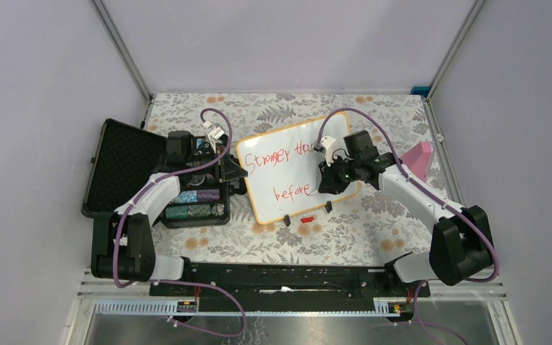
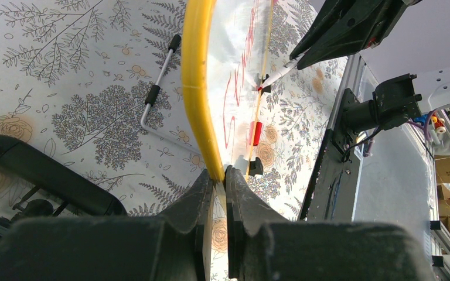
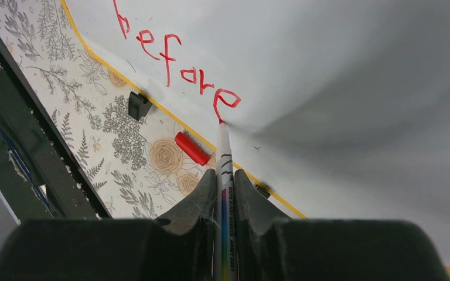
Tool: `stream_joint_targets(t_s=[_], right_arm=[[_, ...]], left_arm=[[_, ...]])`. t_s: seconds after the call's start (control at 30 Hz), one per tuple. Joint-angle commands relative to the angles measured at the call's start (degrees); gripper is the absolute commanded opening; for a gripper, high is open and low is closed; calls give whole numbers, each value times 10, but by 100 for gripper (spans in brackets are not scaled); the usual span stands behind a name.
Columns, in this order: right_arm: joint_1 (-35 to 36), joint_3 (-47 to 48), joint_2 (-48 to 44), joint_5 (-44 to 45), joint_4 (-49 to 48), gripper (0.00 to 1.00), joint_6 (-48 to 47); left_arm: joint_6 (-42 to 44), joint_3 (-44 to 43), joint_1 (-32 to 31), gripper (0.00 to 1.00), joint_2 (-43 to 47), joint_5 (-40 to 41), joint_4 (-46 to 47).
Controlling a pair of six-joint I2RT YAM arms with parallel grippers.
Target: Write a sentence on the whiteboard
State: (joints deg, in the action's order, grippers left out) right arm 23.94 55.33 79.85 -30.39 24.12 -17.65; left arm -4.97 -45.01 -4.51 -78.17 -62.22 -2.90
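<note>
Left wrist: left gripper (image 2: pixel 221 175) jaws pinch whiteboard (image 2: pixel 234 70) frame, whiteboard running toward 12 o'clock. Right wrist: right gripper (image 3: pixel 225 175) jaws clamp marker (image 3: pixel 223 149), tip on whiteboard at 12. Top external: whiteboard between grippers, long axis 8-to-2 o'clock.

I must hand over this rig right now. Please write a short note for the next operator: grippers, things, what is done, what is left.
Left gripper: shut on the left edge of the whiteboard.
Right gripper: shut on the marker, tip touching the board at the last "e" of "before".
Red cap: on the table by the board's near edge.
Done: "Stronger tha..." (end hidden by the arm) and "before", in red.
Left: probably lift the marker, check the sentence is complete, release the board.
</note>
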Motion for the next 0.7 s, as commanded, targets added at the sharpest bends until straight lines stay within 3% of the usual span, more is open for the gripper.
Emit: stream_joint_targets(t_s=[0.0,0.33,0.67], right_arm=[[-7,11,-12,66,-16,0,-19],[-23,23,-24,59,-15,0,-13],[-23,33,-43,-10,21,0,-24]], left_arm=[[36,-10,-3,0,-5,12,1],[37,-9,-3,0,-6,12,2],[37,-9,-3,0,-6,11,2]])
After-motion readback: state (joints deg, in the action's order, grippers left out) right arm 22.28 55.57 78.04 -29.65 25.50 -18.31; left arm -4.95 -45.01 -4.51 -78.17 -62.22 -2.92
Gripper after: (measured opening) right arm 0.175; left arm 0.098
